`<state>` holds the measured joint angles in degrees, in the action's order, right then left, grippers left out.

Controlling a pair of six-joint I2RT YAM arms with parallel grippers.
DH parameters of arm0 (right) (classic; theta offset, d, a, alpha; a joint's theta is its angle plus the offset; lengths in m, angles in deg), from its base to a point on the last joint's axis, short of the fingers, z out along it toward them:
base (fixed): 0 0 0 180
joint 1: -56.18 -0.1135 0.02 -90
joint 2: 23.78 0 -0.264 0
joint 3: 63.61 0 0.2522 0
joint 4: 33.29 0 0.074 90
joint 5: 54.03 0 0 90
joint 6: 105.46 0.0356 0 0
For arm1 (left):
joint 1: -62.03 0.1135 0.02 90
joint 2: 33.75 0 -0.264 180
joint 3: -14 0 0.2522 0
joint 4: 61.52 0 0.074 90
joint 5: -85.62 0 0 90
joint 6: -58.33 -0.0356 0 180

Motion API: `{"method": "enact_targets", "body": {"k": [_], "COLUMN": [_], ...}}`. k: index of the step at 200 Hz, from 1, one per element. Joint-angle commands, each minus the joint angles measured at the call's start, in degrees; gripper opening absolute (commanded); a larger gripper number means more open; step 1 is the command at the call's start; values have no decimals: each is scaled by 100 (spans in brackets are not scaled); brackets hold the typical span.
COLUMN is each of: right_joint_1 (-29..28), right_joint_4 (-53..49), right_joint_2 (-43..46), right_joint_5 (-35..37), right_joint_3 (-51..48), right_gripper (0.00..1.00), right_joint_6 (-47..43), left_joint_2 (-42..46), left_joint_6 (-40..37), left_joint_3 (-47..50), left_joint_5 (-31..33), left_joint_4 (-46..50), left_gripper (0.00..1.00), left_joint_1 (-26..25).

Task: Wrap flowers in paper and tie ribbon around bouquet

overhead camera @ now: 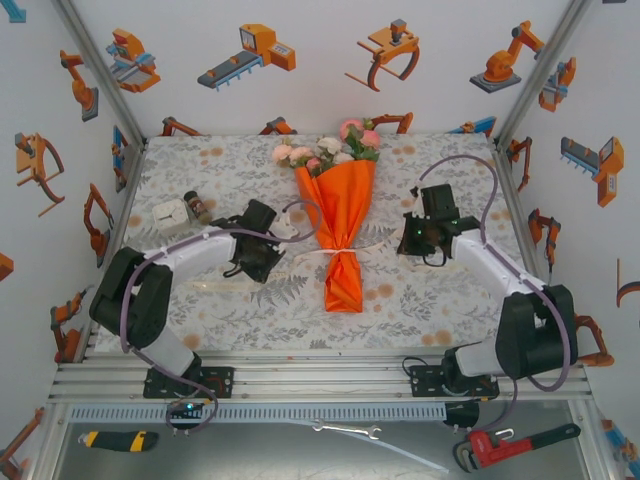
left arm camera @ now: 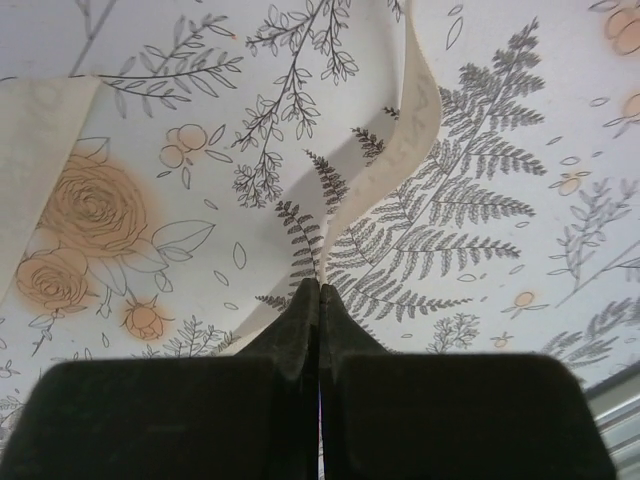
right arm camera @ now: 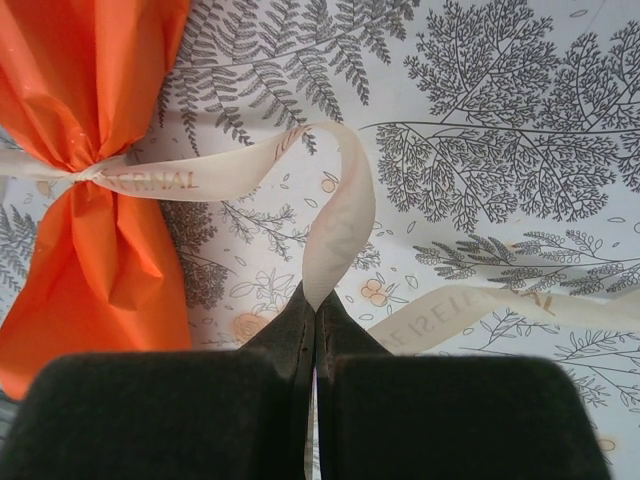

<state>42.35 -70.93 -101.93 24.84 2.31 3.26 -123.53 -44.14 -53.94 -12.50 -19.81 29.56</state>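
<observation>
The left gripper [left arm camera: 320, 288] is closed. Its two fingertips pinch one stretch of the ribbon [left arm camera: 412, 130], which rises from the tips and curls away over the tablecloth [left arm camera: 520, 250]. The right gripper [right arm camera: 316, 305] is also closed tight on the ribbon. From its tips the strip loops up and runs left to the bouquet's waist, with faint lettering on it. Another stretch lies flat on the cloth, just right of those tips.

Seen from above, the bouquet [overhead camera: 343, 215] lies mid-table between the two grippers. Its flowers [overhead camera: 330, 150] point toward the far edge and its narrow end toward the arms. The orange paper [right arm camera: 80, 90] is cinched where the ribbon goes round it and flares out on both sides of the tie. One gripper sits on each side of that waist, about level with it, near the paper but not touching it. A small white box [overhead camera: 169, 213] and a dark jar [overhead camera: 196, 206] stand side by side toward the left edge, well apart from the bouquet.
</observation>
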Motion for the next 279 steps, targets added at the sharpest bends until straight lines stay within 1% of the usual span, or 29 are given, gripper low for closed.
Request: {"method": "enact_targets", "body": {"k": [1, 19, 40, 59, 70, 78, 88, 110, 121, 143, 177, 193, 216, 245, 263, 279], "right_joint_1": [-24, -33, -41, -106, -177, -233, -276, -313, -372, -469, -476, -586, -991, -1623, -2072, -2458], "right_joint_4": [-154, -136, 101, 280, 328, 340, 314, 150, 116, 196, 343, 337, 462, 1122, 1317, 1379], "right_joint_2": [320, 461, 610, 698, 736, 750, 742, 735, 752, 749, 506, 182, -526, -1593, -2226, -2641], "right_joint_5": [-42, -108, -503, -849, -995, -1050, -1110, -1278, -1356, -1382, -1248, -949, -541, -423, -445, -509], "right_joint_3": [180, 193, 126, 80, 70, 75, 90, 243, 332, 423, 665, 1012, 1622, 2291, 2844, 3318], "right_gripper": [0, 0, 0, 0, 0, 0, 0, 0, 0, 0, 0, 0, 0, 0, 0, 15], "right_joint_6": [187, 357, 615, 801, 848, 861, 905, 954, 948, 945, 1048, 1294, 1626, 2362, 2695, 2810], "left_joint_2": [938, 1646, 2178, 2304, 2202, 2036, 1840, 1642, 1668, 1708, 1821, 1861, 1868, 1946, 2007, 2034], "left_joint_6": [431, 1029, 1992, 2781, 3299, 3505, 3481, 3152, 3118, 3124, 2782, 2657, 2686, 2680, 2625, 2562], "left_joint_3": [84, 167, 410, 538, 655, 665, 541, 294, 317, 357, 381, 396, 402, 538, 579, 601], "left_joint_5": [-600, -993, -1521, -1479, -1310, -1351, -1398, -1172, -1052, -1013, -796, -842, -1152, -1200, -1216, -1178], "left_joint_4": [-522, -1235, -2741, -3964, -4714, -5002, -4932, -4310, -4270, -4266, -3931, -3851, -3859, -4097, -4146, -4173], "left_gripper": [0, 0, 0, 0, 0, 0, 0, 0, 0, 0, 0, 0, 0, 0, 0, 0], "left_joint_1": [158, 106, -157, -361, -424, -444, -491, -627, -669, -717, -882, -945, -992, -1160, -1260, -1319]}}
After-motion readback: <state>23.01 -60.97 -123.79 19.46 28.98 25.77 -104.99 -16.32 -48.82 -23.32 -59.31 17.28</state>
